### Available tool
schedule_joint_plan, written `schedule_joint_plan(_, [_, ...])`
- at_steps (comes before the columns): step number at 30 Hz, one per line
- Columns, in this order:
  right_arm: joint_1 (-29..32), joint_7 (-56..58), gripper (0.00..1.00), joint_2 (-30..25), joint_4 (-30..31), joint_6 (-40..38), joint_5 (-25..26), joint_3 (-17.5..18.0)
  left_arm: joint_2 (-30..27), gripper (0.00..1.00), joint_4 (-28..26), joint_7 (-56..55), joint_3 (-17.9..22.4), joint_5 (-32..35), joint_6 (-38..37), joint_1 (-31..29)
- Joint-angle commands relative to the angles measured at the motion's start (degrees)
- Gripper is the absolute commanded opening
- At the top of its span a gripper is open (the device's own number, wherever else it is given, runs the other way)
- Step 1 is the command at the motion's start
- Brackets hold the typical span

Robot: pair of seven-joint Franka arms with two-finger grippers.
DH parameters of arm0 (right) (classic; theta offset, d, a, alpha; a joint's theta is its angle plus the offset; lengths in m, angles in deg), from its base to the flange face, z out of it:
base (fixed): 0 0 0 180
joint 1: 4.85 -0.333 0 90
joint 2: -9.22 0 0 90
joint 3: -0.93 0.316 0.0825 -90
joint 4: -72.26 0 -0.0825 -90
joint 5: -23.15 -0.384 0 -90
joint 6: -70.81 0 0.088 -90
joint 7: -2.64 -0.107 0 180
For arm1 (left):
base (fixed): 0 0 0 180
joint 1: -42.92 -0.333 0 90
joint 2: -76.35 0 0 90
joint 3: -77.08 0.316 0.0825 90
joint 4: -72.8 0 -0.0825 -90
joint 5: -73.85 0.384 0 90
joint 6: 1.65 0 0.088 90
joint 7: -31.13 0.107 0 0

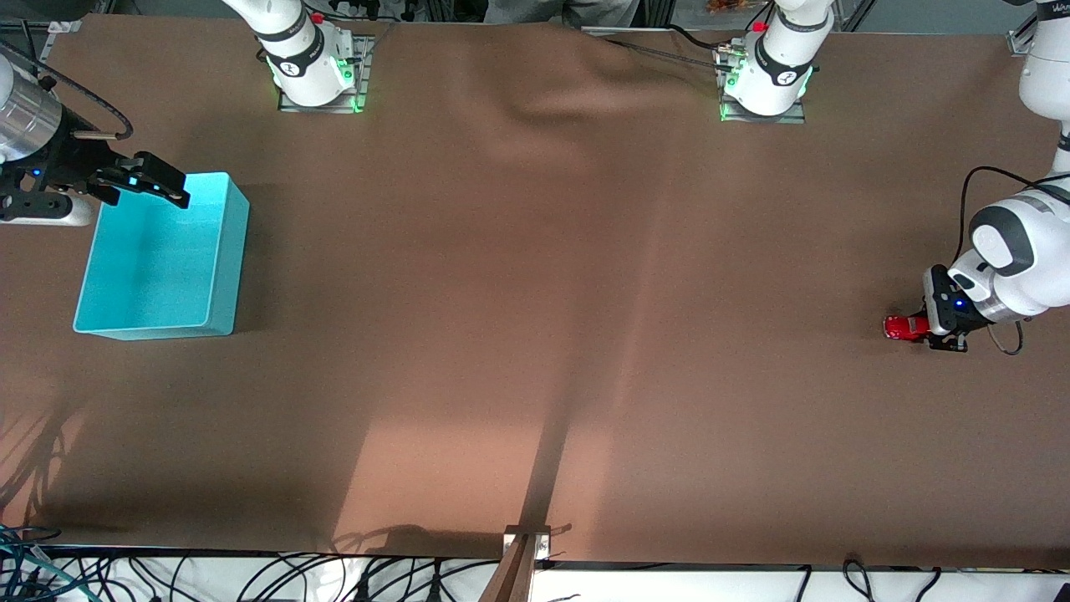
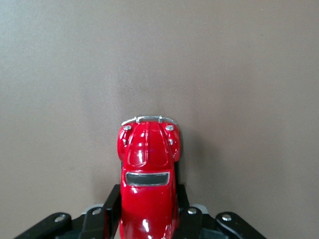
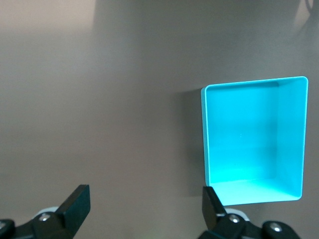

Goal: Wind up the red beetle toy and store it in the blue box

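Down at the left arm's end of the desk (image 1: 535, 351), my left pincer (image 1: 928, 328) sits low, clamped tight on the red beetle toy (image 1: 901, 327), fingers (image 2: 110, 206) pressing both flanks and its nose poking out. Bare brown cloth lies all round it, with plenty of room toward the middle. Over the blue box (image 1: 219, 251), at the right arm's end, my right pincer (image 1: 155, 182) hangs above the rim, spread wide, gripping nothing. Between toy and box I see nothing in the way.
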Motion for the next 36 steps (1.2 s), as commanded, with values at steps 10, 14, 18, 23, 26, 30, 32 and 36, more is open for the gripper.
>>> schedule_joint_plan(10, [0.1, 0.4, 1.0, 0.5, -1.5, -1.0, -0.4, 0.1, 4.0, 1.0, 2.1, 1.8, 0.2, -0.5, 0.3, -2.9])
schedule_joint_plan(14, [0.1, 0.4, 1.0, 0.5, -1.5, -1.0, -0.4, 0.1, 3.8, 1.0, 3.7, 1.8, 0.0, -0.6, -0.4, -2.8])
schedule_joint_plan(18, [0.1, 0.4, 1.0, 0.5, -1.5, -1.0, -0.4, 0.1, 3.7, 1.0, 4.6, 1.8, 0.0, -0.5, -1.7, -2.7])
schedule_joint_plan(23, [0.1, 0.4, 1.0, 0.5, -1.5, -1.0, -0.4, 0.1, 3.5, 1.0, 5.7, 1.9, 0.0, -0.5, -3.4, -2.6])
schedule_joint_plan(26, [0.1, 0.4, 1.0, 0.5, -1.5, -1.0, -0.4, 0.1, 3.4, 1.0, 5.8, 1.8, -0.1, -0.5, -4.1, -2.6])
schedule_joint_plan(30, [0.1, 0.4, 1.0, 0.5, -1.5, -0.9, -0.4, 0.1, 2.7, 1.0, 6.4, 1.1, -0.1, -0.6, -5.7, -2.6])
schedule_joint_plan(32, [0.1, 0.4, 1.0, 0.5, -1.5, -0.9, -0.4, 0.1, 2.6, 1.0, 7.3, 1.1, -0.1, -0.5, -6.3, -2.5])
schedule_joint_plan(36, [0.1, 0.4, 1.0, 0.5, -1.5, -0.9, -0.4, 0.1, 2.6, 1.0, 9.7, -1.0, 0.0, -0.5, -8.6, -1.8])
